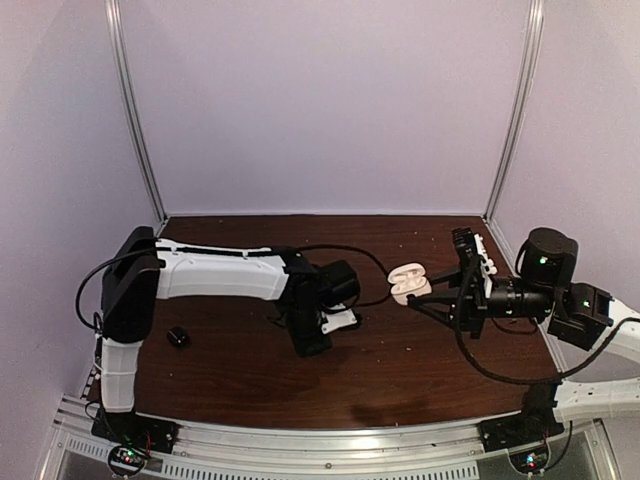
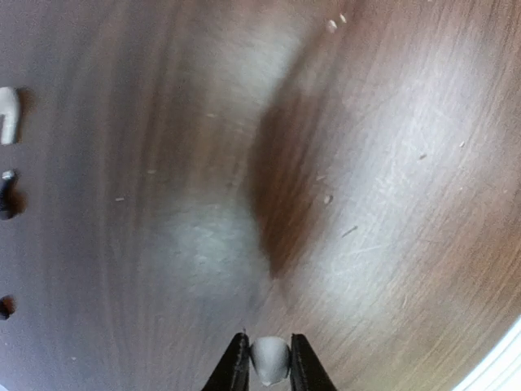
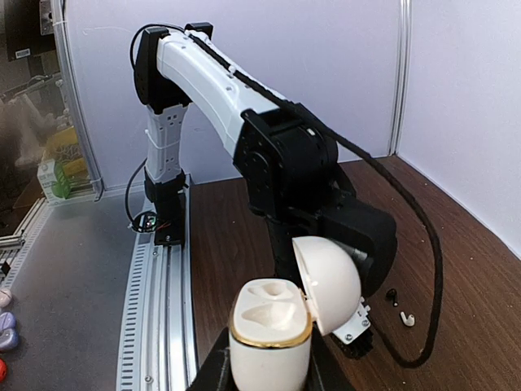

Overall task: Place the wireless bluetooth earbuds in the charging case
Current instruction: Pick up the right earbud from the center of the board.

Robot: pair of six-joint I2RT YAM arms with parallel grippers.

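My right gripper (image 1: pixel 425 292) is shut on a white charging case (image 1: pixel 408 283) with a gold rim and holds it above the table. In the right wrist view the case (image 3: pixel 270 342) stands upright between my fingers, its lid (image 3: pixel 330 285) open and both sockets empty. My left gripper (image 2: pixel 269 342) is shut on a white earbud (image 2: pixel 270 360) just above the wood; from above it (image 1: pixel 312 348) points down at the table's middle. Another white earbud (image 2: pixel 8 114) and two black earbuds (image 2: pixel 6 195) (image 2: pixel 4 308) lie at the left edge. One white earbud (image 3: pixel 406 319) and one black earbud (image 3: pixel 391 295) show beside the left arm.
A small black box (image 1: pixel 178 337) lies on the brown table (image 1: pixel 400 370) near the left arm's base. A black cable (image 1: pixel 370 262) runs across the table between the arms. White walls enclose the back and sides.
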